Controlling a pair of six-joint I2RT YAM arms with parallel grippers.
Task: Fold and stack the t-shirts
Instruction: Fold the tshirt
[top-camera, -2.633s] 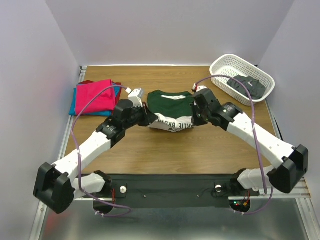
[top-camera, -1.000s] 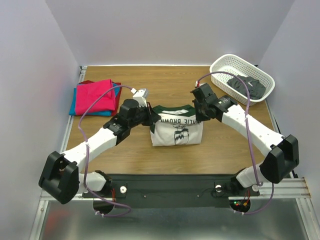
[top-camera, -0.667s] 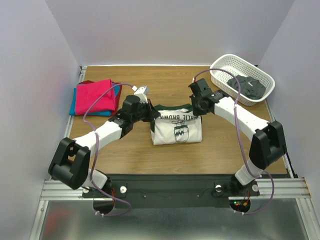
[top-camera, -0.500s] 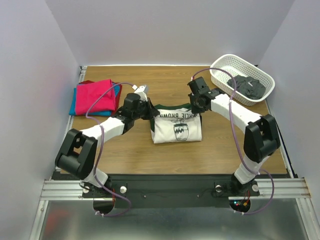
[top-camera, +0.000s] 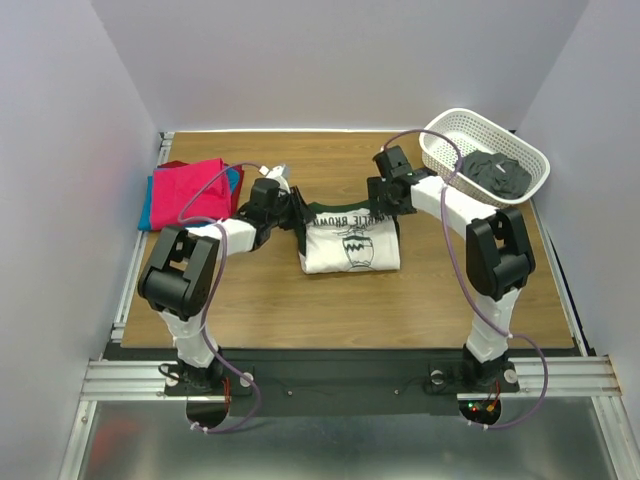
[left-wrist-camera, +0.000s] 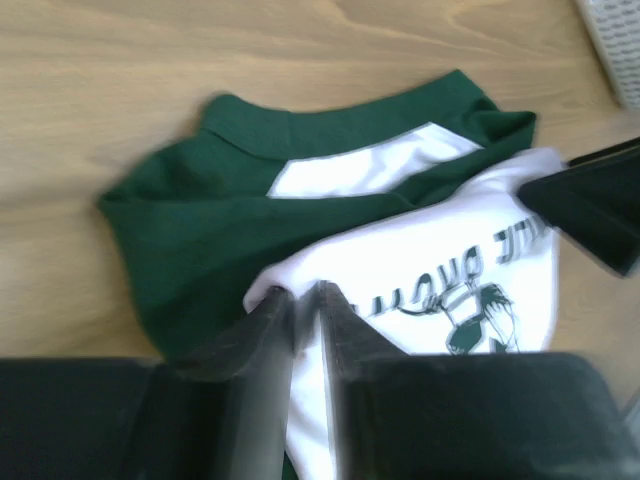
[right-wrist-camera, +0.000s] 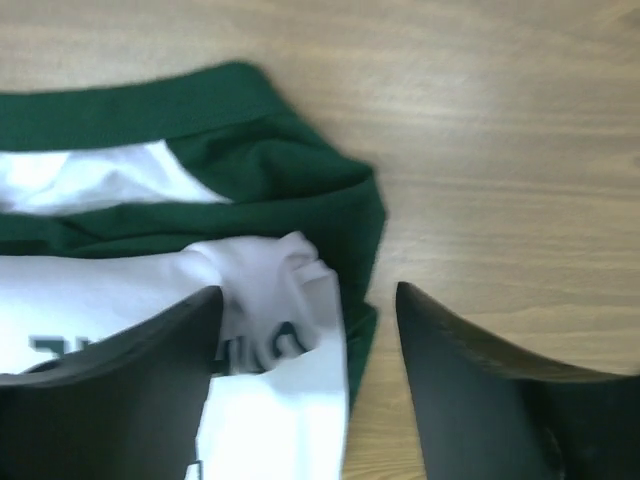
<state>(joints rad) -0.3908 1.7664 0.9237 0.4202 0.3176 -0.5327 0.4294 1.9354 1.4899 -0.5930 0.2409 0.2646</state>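
Note:
The white t-shirt (top-camera: 350, 245) with green sleeves and black cartoon print lies folded at the table's middle. In the left wrist view my left gripper (left-wrist-camera: 298, 295) has its fingers partly open, letting go of a white fold of the t-shirt (left-wrist-camera: 470, 270) at its far left corner. My left gripper (top-camera: 298, 214) sits low at that corner. My right gripper (top-camera: 382, 203) is at the far right corner. The right wrist view shows my right gripper (right-wrist-camera: 308, 300) open wide, with the crumpled white corner of the t-shirt (right-wrist-camera: 270, 280) lying loose between its fingers.
A stack of folded shirts (top-camera: 195, 190), magenta on top with blue and red beneath, lies at the far left. A white lattice basket (top-camera: 447, 135) holding dark cloth (top-camera: 497, 172) stands at the far right, close behind my right arm.
Both grippers moved toward the far side, laying the white printed half over the green part. The right gripper opened and let go of its corner. The arms now stretch farther back.

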